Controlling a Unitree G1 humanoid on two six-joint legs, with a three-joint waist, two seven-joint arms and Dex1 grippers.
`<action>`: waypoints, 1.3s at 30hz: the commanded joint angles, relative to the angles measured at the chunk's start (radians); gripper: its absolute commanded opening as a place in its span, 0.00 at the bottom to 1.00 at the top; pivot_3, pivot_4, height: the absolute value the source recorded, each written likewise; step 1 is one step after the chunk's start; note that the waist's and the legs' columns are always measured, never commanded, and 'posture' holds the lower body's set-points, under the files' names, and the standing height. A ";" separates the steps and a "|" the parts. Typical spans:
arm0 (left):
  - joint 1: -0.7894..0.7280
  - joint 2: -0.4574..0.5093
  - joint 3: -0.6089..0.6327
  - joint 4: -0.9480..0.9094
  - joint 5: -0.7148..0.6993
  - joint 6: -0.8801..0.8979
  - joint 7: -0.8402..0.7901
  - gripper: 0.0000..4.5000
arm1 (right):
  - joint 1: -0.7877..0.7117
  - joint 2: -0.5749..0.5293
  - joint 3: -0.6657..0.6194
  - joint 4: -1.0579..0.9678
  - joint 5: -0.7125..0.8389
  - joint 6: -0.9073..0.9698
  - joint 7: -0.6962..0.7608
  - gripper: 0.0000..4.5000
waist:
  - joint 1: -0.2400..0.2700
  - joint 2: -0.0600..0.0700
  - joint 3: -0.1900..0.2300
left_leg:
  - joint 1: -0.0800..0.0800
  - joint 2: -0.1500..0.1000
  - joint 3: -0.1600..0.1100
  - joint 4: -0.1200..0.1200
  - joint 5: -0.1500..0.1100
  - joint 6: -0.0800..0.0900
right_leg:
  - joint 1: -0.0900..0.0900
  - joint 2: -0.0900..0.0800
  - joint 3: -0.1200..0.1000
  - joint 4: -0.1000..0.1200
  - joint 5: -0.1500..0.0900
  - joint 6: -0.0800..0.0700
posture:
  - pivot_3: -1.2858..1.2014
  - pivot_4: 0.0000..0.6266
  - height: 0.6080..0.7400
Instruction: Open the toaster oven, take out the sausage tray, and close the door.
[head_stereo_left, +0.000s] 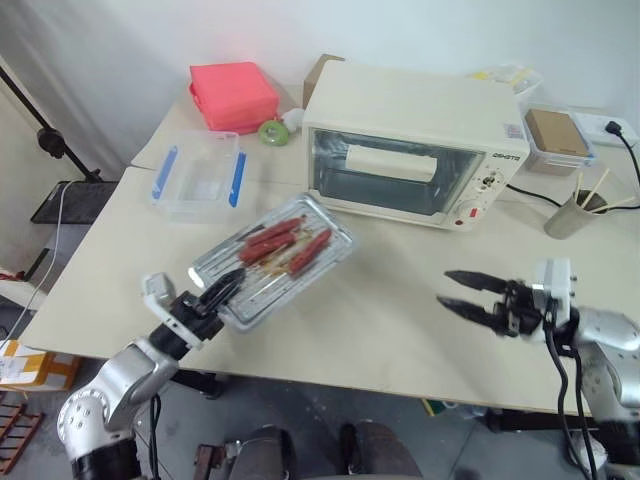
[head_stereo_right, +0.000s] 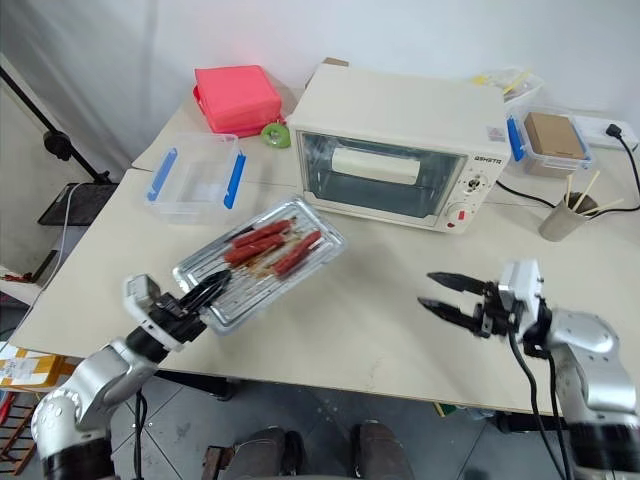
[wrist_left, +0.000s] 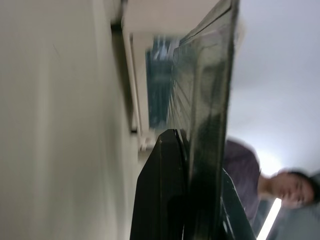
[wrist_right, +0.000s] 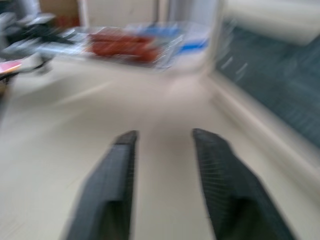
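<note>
Fingers (head_stereo_left: 226, 287) pinch the sausage tray (head_stereo_left: 290, 262) above the cream table (head_stereo_left: 390, 330).

**Left gripper clamped, right gripper spread**

The left gripper (head_stereo_left: 222, 290) reaches forward and rightward with its 2 black fingers pinched together. The right gripper (head_stereo_left: 464, 295) points level toward the left, its 2 fingers (wrist_right: 112, 190) standing apart, holding nothing.

Both arms are built of rounded silver-grey metal shells joined by black segments near the wrists. Each ends in a claw of two slim, pointed black fingers, the left claw (head_stereo_left: 222, 290) behind a small white block, the right claw (head_stereo_left: 468, 296) ahead of a white boxy housing. Black cables loop along the right forearm.
</note>
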 joint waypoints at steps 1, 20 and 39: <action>-0.087 0.044 -0.102 0.098 -0.028 0.044 -0.025 0.00 | 0.073 -0.033 -0.094 -0.078 0.021 -0.028 0.012 0.83 | -0.002 0.000 0.000 | 0.000 0.000 0.000 0.000 0.000 0.000 | 0.000 0.000 0.000 0.000 0.000 0.000 | 0.52 0.24 1.00; -0.593 0.088 -0.441 0.643 0.674 0.250 -0.536 0.00 | 0.395 -0.004 -0.293 -0.238 0.027 -0.030 -0.097 1.00 | 0.031 0.011 -0.006 | 0.002 -0.007 -0.003 -0.001 0.001 0.000 | 0.005 -0.005 -0.001 -0.003 0.002 0.003 | 0.52 0.24 1.00; -0.493 0.333 -0.552 0.326 1.155 -0.025 -1.091 0.98 | 0.320 -0.016 -0.229 -0.206 0.014 -0.010 -0.100 1.00 | -0.025 0.008 -0.005 | 0.007 -0.006 -0.001 -0.013 0.003 -0.004 | 0.003 -0.004 0.000 -0.004 0.001 0.004 | 0.52 0.24 1.00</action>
